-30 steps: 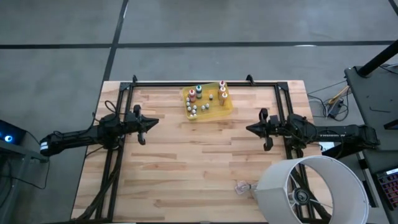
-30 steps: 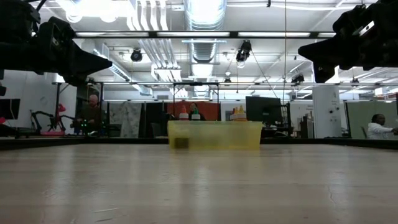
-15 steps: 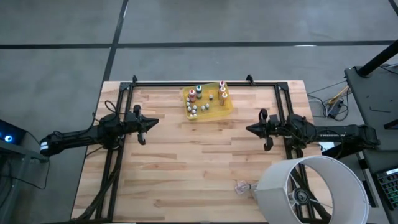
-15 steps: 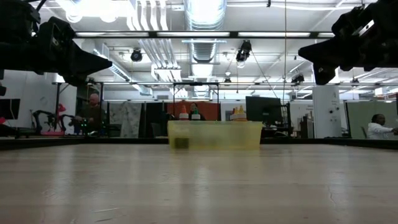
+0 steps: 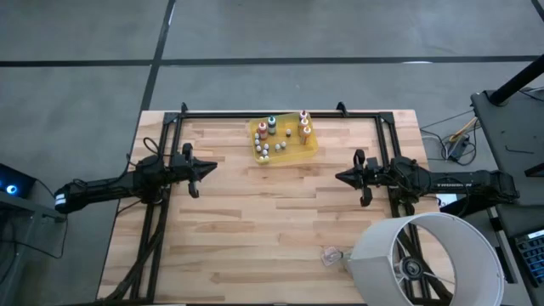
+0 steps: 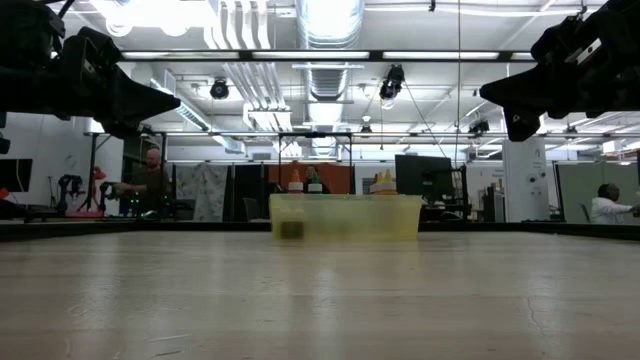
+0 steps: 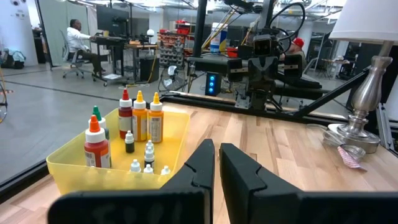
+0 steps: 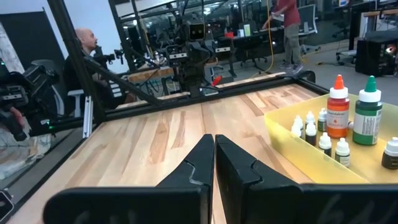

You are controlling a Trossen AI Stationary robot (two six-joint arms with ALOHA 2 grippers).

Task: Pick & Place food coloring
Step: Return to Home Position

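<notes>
Several small food coloring bottles point(image 5: 276, 136) with red, green, yellow, orange and white caps stand upright on their bases inside a translucent yellow tray point(image 5: 299, 155) at the table's far middle. The bottles point(image 7: 138, 118) and tray point(image 7: 74, 174) also show in the left wrist view, and the bottles point(image 8: 348, 112) in the right wrist view. My left gripper point(image 5: 211, 167) hovers shut at the table's left, pointing level toward the middle. My right gripper point(image 5: 340, 177) hovers shut at the right, facing it. Both are clear of the tray and above the table.
A lamp with a white shade point(image 5: 425, 259) stands at the near right corner. A small clear crumpled plastic scrap point(image 5: 330, 255) lies beside its base. A black frame point(image 5: 280, 113) runs along the far edge and both sides. People sit in the room beyond.
</notes>
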